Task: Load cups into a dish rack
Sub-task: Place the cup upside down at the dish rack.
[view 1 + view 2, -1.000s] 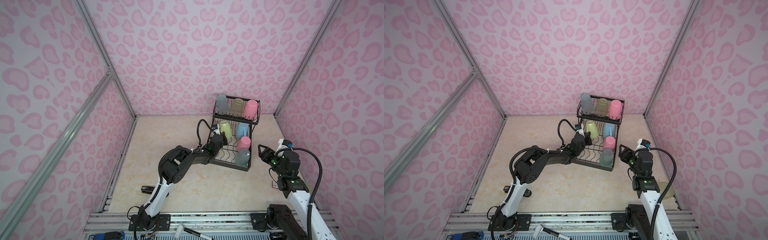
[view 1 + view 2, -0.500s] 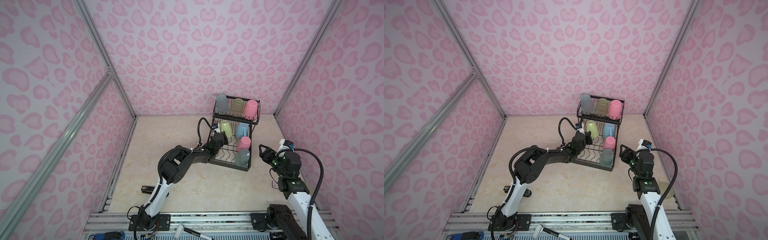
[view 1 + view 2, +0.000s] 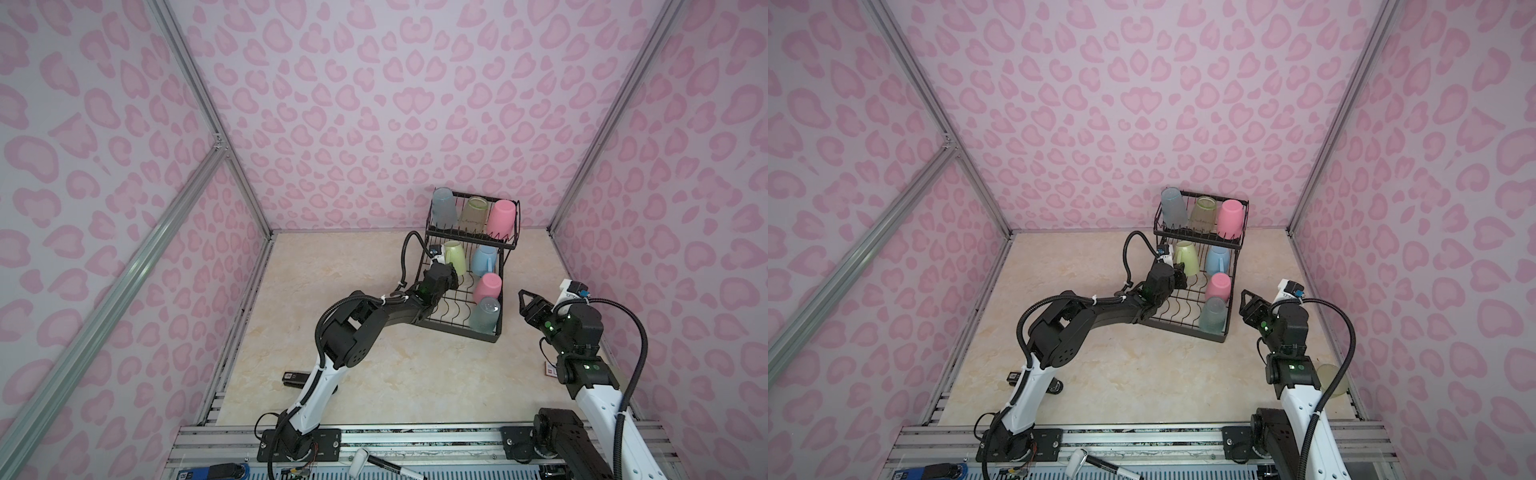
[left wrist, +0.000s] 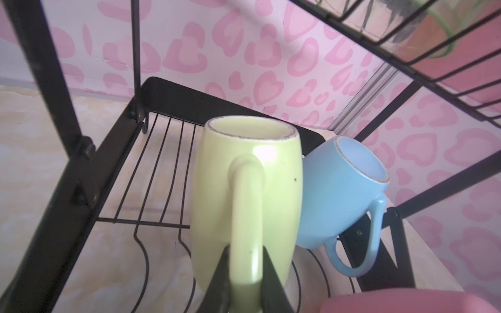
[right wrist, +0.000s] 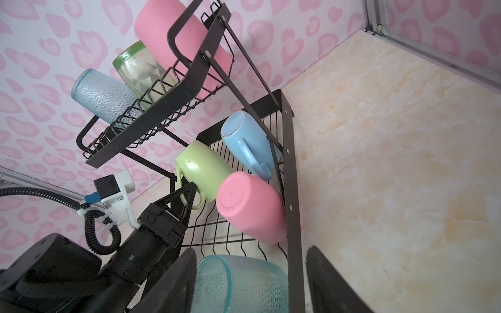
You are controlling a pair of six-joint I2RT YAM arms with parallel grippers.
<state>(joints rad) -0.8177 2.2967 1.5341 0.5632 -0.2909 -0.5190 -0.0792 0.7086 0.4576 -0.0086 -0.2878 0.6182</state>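
Pale yellow-green ceramic fills my left-wrist feed: the left claw (image 4: 245,254) is clamped on the handle of the green mug (image 4: 244,168), which sits on the lower grid of the dish rack (image 3: 457,333), under its raised basket. Dead ahead of the claw, the mug's long axis runs up and down, across its line. The mug is close to upright, with its ringed end (the base, I judge) uppermost and the handle turned back into the jaws. Beside it, on the side toward the right claw (image 5: 252,249), leans the light blue mug (image 4: 339,195), touching the green one as far as I can tell. The right claw hangs with its jaws apart and nothing between them, just beside the rack's near corner. The teal tumbler (image 5: 238,284) is directly in front of it and a pink tumbler (image 5: 249,208) lies beyond that. Seven cups show in the rack. A yellowish tumbler (image 3: 1329,380) sits on the tabletop (image 3: 1142,374) well behind the right claw, low beside that arm, so the right arm is plainly the nearer one for it. My reading is that the green mug is placed. The left claw's next move turns on backing straight out along the handle's line, since sideways drift would drag the mug against its blue neighbour.
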